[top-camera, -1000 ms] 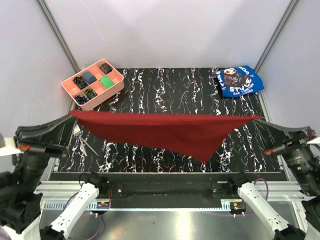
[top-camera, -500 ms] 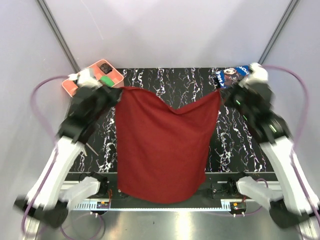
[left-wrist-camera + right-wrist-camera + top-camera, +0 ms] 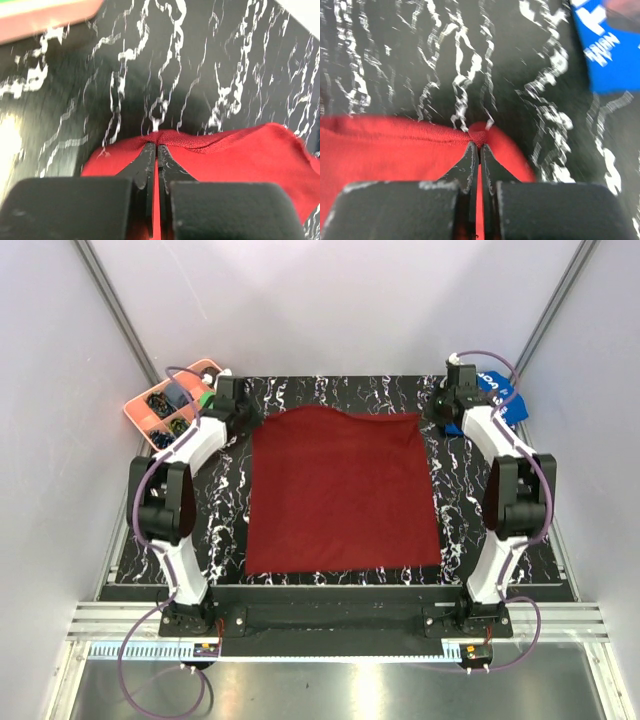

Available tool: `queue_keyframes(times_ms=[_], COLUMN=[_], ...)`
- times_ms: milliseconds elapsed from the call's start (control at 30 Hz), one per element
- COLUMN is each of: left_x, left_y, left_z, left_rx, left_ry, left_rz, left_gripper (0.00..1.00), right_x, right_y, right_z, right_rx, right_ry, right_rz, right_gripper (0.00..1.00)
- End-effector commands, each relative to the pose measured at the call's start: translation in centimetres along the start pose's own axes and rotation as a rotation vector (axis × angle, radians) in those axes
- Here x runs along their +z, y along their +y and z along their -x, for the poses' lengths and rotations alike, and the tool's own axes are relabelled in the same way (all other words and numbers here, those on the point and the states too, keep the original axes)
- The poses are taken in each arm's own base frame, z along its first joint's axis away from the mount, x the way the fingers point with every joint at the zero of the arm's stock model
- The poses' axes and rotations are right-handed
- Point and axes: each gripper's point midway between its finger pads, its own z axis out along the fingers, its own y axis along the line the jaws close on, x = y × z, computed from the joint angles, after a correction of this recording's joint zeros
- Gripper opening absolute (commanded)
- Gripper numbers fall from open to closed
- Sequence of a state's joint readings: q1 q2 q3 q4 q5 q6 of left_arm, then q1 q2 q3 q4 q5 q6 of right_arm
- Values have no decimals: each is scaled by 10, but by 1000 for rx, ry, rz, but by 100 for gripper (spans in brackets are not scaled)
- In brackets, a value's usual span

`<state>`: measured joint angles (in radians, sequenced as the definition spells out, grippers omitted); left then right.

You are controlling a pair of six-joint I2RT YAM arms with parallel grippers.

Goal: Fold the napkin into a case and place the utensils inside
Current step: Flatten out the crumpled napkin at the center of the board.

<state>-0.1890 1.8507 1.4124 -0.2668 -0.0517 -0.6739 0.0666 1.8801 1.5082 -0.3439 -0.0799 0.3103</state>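
While napkin point(image 3: 340, 490) lies spread, left gripper point(image 3: 156, 146), right gripper point(image 3: 479, 146) pinch far corners.

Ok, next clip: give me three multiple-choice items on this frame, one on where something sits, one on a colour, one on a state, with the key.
1. Where is the pink tray?
A) at the far left corner of the table
B) at the near right corner
C) in the middle

2. What colour is the napkin?
A) blue
B) dark red
C) white

3. How does the napkin lie?
A) folded into a narrow strip
B) hanging in the air
C) spread flat and unfolded, its far corners pinched by the left gripper and the right gripper

Key:
1 A, the top view shows it beside the left arm at the far left.
2 B, all three views show dark red cloth.
3 C, the top view shows one flat square, and each wrist view shows shut jaws on a corner.
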Motion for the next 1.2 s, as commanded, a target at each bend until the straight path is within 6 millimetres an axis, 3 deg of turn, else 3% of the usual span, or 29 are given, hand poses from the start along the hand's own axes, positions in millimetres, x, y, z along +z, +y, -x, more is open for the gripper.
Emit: queue_keyframes(times_ms=[0, 33, 133, 233, 300, 333, 367, 433, 467, 567, 700, 800, 867, 900, 933, 967, 1000, 1033, 1067, 1100, 1133, 1167], left_x=[-5, -3, 0, -6, -18, -22, -24, -42, -44, -57, -70, -72, -73, -63, -64, -60, -42, -42, -16, -6, -4, 23], left_y=[-45, -43, -37, -34, -30, -28, -14, -11, 2, 20, 8, -8, -28, -31, -46, -51, -49, -61, -53, -54, -62, -55], left_z=[58, 56, 45, 32, 15, 8, -14, -22, -39, -35, -18, 6, 32, 35, 55, 63, 63, 87, 85, 91, 114, 108], left_rx=[2, -7, -36, -46, -52, -53, -65, -69, -68, -54, -54, -71, -51, -44, -37, -28, -26, -24, -29, -38, -57, -55], left_ry=[-109, -97, -55, -1, 51, 69, 124, 135, 170, 126, 88, -3, -72, -75, -125, -143, -134, -191, -184, -190, -229, -204], left_rz=[-189, -189, -191, -190, -196, -190, -152, -158, -130, -58, -96, -154, -214, -217, -262, -272, -260, -284, -245, -243, -264, -236], left_gripper=[0, 0, 0, 0, 0, 0, 0, 0, 0, 0, 0, 0, 0, 0, 0, 0, 0, 0, 0, 0, 0, 0], right_x=[2, 3, 8, -1, -18, -20, -34, -39, -46, -44, -55, -65, -55, -56, -38, -31, -29, -21, 9, 8, 45, 56], right_y=[43, 44, 45, 44, 38, 30, 29, 15, 14, -1, 1, 11, 15, 23, 20, 24, 34, 38, 35, 51, 44, 48], right_z=[45, 49, 35, 20, 14, -1, 1, -21, -22, -36, -33, -5, 9, 30, 29, 38, 62, 73, 72, 106, 95, 100], right_rx=[-21, -19, 1, 19, 21, 25, 22, 33, 28, 42, 60, 67, 64, 61, 74, 90, 86, 91, 108, 92, 105, 118], right_ry=[-76, -75, -21, 30, 43, 74, 62, 93, 84, 107, 94, -23, -51, -88, -63, -77, -123, -142, -128, -188, -140, -135], right_rz=[203, 212, 235, 237, 198, 175, 166, 127, 128, 100, 118, 150, 165, 185, 178, 188, 223, 239, 243, 298, 297, 308], right_gripper=[0, 0, 0, 0, 0, 0, 0, 0, 0, 0, 0, 0, 0, 0, 0, 0, 0, 0, 0, 0, 0, 0])
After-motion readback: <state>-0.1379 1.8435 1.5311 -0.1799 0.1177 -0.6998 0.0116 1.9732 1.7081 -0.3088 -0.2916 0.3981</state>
